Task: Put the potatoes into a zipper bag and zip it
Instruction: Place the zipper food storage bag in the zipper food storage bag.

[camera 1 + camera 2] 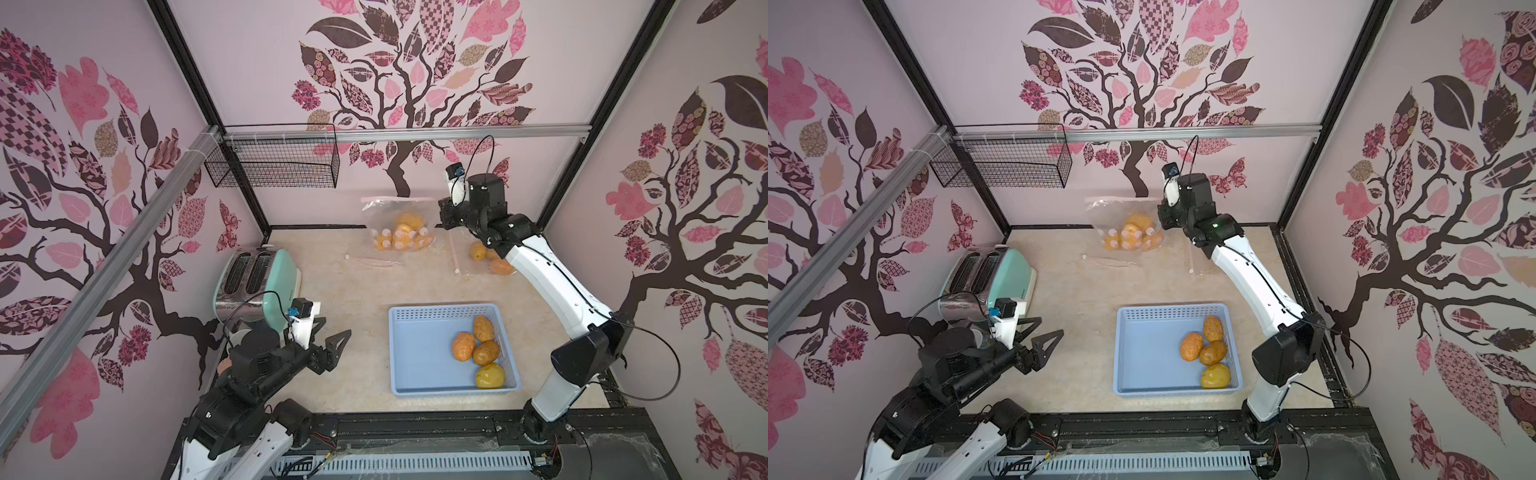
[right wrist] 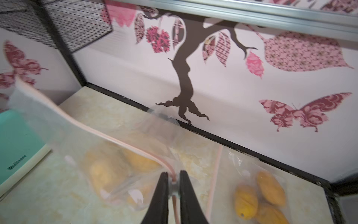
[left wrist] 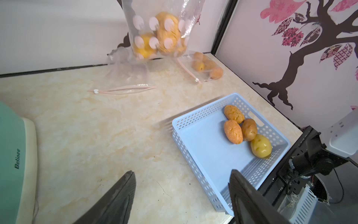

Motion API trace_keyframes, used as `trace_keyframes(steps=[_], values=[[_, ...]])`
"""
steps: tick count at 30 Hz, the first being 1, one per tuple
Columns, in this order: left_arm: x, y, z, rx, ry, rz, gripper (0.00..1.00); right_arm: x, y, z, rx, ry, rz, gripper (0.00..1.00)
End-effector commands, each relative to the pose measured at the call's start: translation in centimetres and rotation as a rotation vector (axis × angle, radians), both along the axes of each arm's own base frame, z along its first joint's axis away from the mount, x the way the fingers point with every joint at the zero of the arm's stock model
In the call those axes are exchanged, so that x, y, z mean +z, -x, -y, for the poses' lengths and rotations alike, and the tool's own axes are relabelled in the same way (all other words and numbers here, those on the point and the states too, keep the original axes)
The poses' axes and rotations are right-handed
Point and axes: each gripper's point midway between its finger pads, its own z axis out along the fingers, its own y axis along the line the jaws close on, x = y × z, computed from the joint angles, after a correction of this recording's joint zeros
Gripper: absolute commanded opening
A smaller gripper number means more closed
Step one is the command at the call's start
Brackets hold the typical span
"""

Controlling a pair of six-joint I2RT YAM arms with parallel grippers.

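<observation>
A clear zipper bag [image 1: 399,224] [image 1: 1128,232] [image 3: 160,35] with white dots hangs lifted at the back middle, with potatoes [image 1: 405,235] [image 3: 167,36] inside it. My right gripper [image 2: 172,172] is shut on the bag's pink zip strip at its white slider; in both top views the wrist [image 1: 451,212] sits at the bag's upper right corner. Several more potatoes [image 1: 478,349] [image 1: 1208,347] [image 3: 242,128] lie in the blue basket [image 1: 415,309] [image 1: 1142,309] [image 3: 193,114], one of them yellow-green [image 1: 490,376]. My left gripper [image 1: 334,328] [image 1: 1050,326] [image 3: 182,171] hovers open and empty left of the basket.
A second bag of potatoes [image 1: 490,257] [image 3: 207,66] [image 2: 255,194] lies at the back right under my right arm. An empty flat bag [image 1: 374,262] [image 3: 126,77] lies at the back of the table. A mint toaster [image 1: 257,282] [image 1: 992,274] stands at the left, and a wire basket [image 1: 274,162] hangs on the back wall.
</observation>
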Motion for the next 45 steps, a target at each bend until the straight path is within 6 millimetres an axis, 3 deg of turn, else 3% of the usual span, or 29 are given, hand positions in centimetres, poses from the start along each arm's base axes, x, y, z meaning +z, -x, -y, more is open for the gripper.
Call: trace_keyframes(steps=[1, 3, 6, 8, 11, 16, 19, 22, 27, 32, 36, 38, 42, 45], values=[[-0.6, 0.0, 1.0, -0.039, 0.042, 0.002, 0.78, 1.8, -3.3, 5.5, -0.183, -0.019, 0.042, 0.00], [-0.6, 0.1, 1.2, -0.054, 0.055, 0.005, 0.78, 1.4, -5.1, 9.6, -0.294, -0.048, 0.032, 0.00], [-0.8, 0.4, 1.4, -0.072, 0.066, 0.010, 0.78, 0.9, -6.4, 15.9, -0.480, -0.081, 0.038, 0.00], [-1.0, 0.5, 1.5, -0.080, 0.064, 0.014, 0.78, -0.1, -6.3, 18.2, -0.558, -0.068, 0.050, 0.00], [-1.2, 0.5, 1.8, -0.098, 0.062, 0.010, 0.78, -3.9, -5.2, 19.4, -0.606, -0.033, 0.074, 0.00], [-1.6, 0.7, 2.3, -0.128, 0.057, -0.004, 0.78, -13.2, -3.0, 18.7, -0.560, -0.031, -0.034, 0.00], [-1.6, 0.7, 2.2, -0.128, 0.059, -0.002, 0.79, -18.4, -1.2, 17.0, -0.469, -0.081, -0.115, 0.00], [-1.6, 0.7, 2.3, -0.129, 0.058, -0.003, 0.79, -21.7, 0.2, 14.3, -0.350, -0.153, -0.190, 0.00], [-1.9, 0.5, 2.2, -0.121, 0.052, -0.013, 0.79, -25.1, 1.7, 10.0, -0.190, -0.187, -0.305, 0.00], [-2.1, 0.4, 2.0, -0.102, 0.044, -0.017, 0.79, -26.5, 2.9, 7.0, -0.096, -0.170, -0.366, 0.01], [-2.5, 0.1, 1.8, -0.088, 0.033, -0.031, 0.79, -26.5, 3.4, 5.9, -0.054, -0.196, -0.394, 0.17], [-2.7, -0.2, 1.8, -0.078, 0.025, -0.042, 0.79, -25.7, 3.3, 5.5, -0.043, -0.209, -0.387, 0.33], [-3.2, -1.0, 1.5, -0.033, 0.011, -0.069, 0.79, -22.2, 3.2, 4.9, -0.024, -0.261, -0.341, 0.60], [-3.2, -2.2, 0.7, 0.049, 0.004, -0.086, 0.80, -19.4, 4.7, 4.3, -0.008, -0.332, -0.285, 0.65]])
